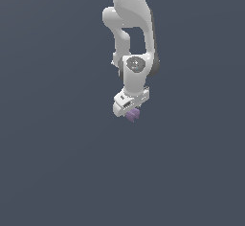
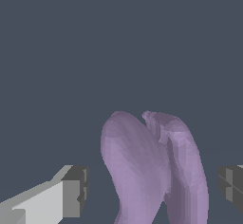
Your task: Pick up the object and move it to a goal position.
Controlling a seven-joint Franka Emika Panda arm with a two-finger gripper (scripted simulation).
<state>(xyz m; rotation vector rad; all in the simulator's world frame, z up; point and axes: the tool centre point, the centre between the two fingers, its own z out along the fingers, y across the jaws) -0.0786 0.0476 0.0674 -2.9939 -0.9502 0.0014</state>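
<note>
The object (image 1: 133,114) is a small pale-purple lumpy piece, right under the white hand of my arm in the exterior view. My gripper (image 1: 128,110) hangs over it, pointing down. In the wrist view the object (image 2: 142,171) fills the space between the two dark finger pads (image 2: 78,190), with a narrow gap showing on each side. The jaws stand open around it and neither pad visibly touches it. The object's lower part runs out of the wrist picture.
The white arm (image 1: 134,33) comes down from the top of the exterior view. Everything around is a flat dark grey-blue surface (image 1: 57,163) with no other object, edge or marker showing.
</note>
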